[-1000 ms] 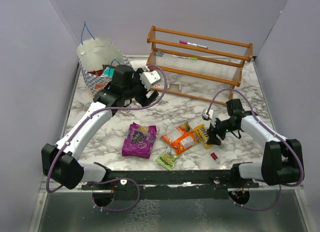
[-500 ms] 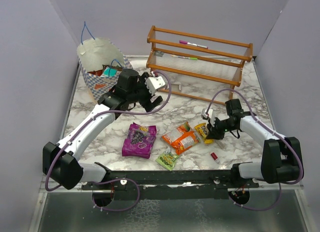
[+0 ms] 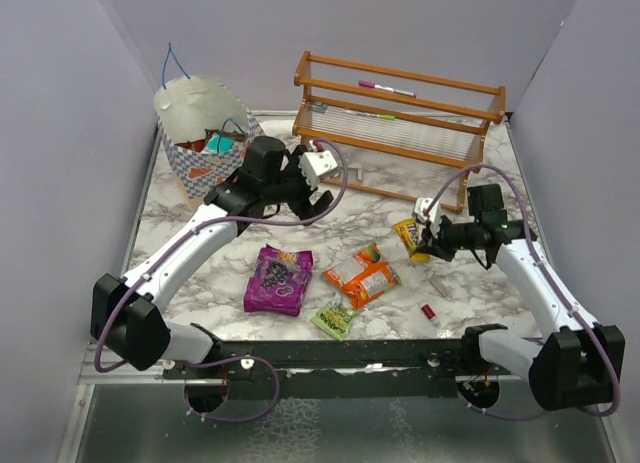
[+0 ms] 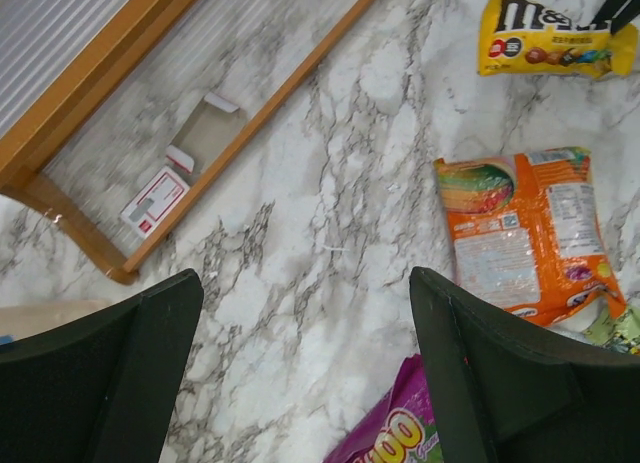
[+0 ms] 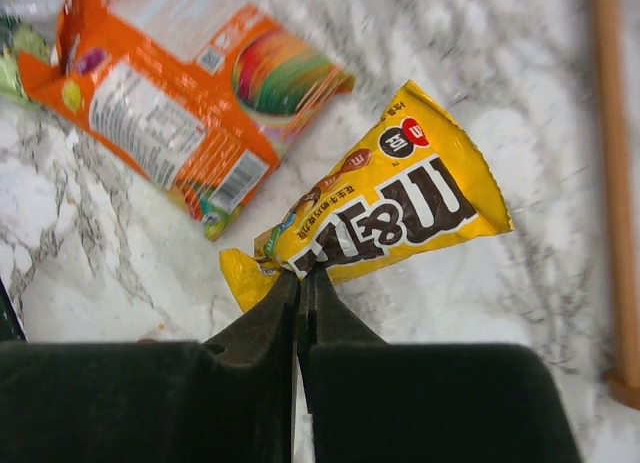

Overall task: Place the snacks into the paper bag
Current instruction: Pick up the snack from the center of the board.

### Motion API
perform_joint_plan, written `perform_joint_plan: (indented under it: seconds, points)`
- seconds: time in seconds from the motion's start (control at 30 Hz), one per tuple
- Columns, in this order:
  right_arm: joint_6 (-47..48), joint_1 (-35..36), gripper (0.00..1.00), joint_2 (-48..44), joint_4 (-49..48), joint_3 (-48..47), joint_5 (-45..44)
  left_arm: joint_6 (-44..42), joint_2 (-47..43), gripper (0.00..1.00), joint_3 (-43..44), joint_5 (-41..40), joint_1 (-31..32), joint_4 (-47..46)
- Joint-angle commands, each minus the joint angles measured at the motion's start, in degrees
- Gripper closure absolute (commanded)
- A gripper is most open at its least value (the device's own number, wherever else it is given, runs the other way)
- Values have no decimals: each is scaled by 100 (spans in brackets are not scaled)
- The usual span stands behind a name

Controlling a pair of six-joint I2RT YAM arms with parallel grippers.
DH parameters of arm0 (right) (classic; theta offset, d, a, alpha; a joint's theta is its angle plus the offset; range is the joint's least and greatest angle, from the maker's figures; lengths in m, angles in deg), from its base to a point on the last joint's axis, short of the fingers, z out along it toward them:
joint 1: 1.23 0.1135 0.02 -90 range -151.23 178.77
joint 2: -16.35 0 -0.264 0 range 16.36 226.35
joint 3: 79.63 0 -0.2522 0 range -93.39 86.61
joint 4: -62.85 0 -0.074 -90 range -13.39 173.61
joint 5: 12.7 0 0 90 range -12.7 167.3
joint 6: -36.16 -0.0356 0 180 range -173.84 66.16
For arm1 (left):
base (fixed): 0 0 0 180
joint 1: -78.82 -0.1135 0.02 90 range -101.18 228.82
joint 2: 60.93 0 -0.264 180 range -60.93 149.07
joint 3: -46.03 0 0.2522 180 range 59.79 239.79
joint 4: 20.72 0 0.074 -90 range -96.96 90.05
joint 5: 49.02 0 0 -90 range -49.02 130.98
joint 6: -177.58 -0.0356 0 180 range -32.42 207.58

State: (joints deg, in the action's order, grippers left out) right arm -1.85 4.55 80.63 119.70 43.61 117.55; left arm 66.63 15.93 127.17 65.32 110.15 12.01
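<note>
Packet (image 5: 392, 205), yellow, in right tool (image 5: 300, 275)

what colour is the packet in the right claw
The packet is yellow, brown lettering; clearest in right wrist view.

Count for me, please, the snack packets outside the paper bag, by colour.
purple packet: 1
orange packet: 1
light-green packet: 1
yellow packet, pinched in the right gripper: 1
Total: 4
</note>
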Motion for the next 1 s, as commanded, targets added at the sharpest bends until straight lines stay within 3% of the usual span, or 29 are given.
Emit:
perform_joint_plan:
  seconds: [0.0,0.3,0.67,0.97]
  points:
    - [-360,58,99,-348,-5,-676,664,525,224,12,499,656,182,-106]
    - [-975,204,99,-673,-695,-1251,1515,1574,677,12,1161,1374,647,-314]
    - [-1316,310,99,-1126,-1002,-1184,1955,3179,1466,13,1895,1945,1044,-723]
    - [-1323,318,99,-1386,-999,-927,2015,3919,1920,43,2096,2561,1094,-1044]
